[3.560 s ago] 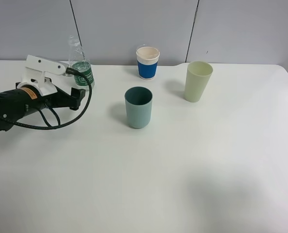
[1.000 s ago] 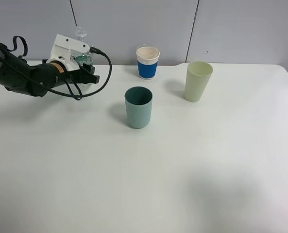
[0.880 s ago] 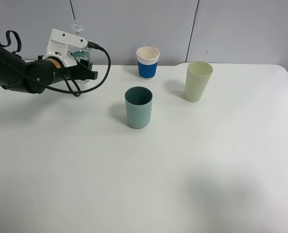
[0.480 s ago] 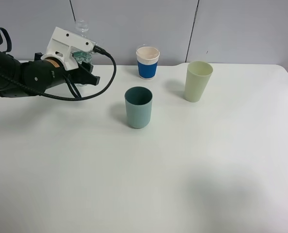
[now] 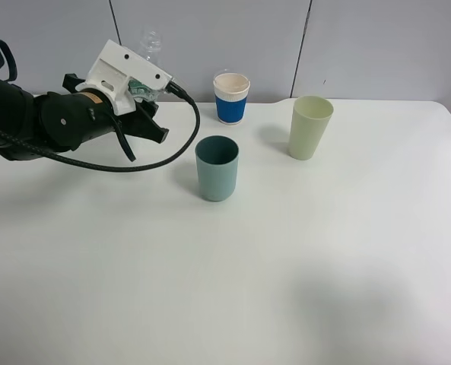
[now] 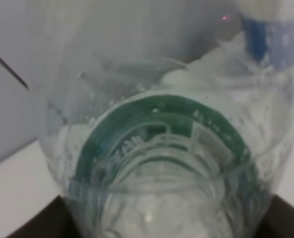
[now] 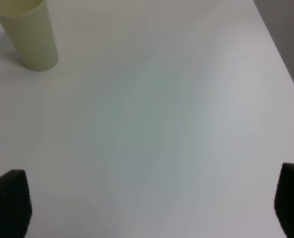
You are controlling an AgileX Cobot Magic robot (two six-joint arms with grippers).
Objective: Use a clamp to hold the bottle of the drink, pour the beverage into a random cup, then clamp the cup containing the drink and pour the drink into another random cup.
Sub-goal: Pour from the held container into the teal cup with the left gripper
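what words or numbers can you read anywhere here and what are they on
Nothing can be read for certain.
bottle, green label: pale lettering, too blurred to read in the left wrist view.
orange sticker on the left arm: too small to read.
paper cup, teal cup, pale green cup: no writing shows.
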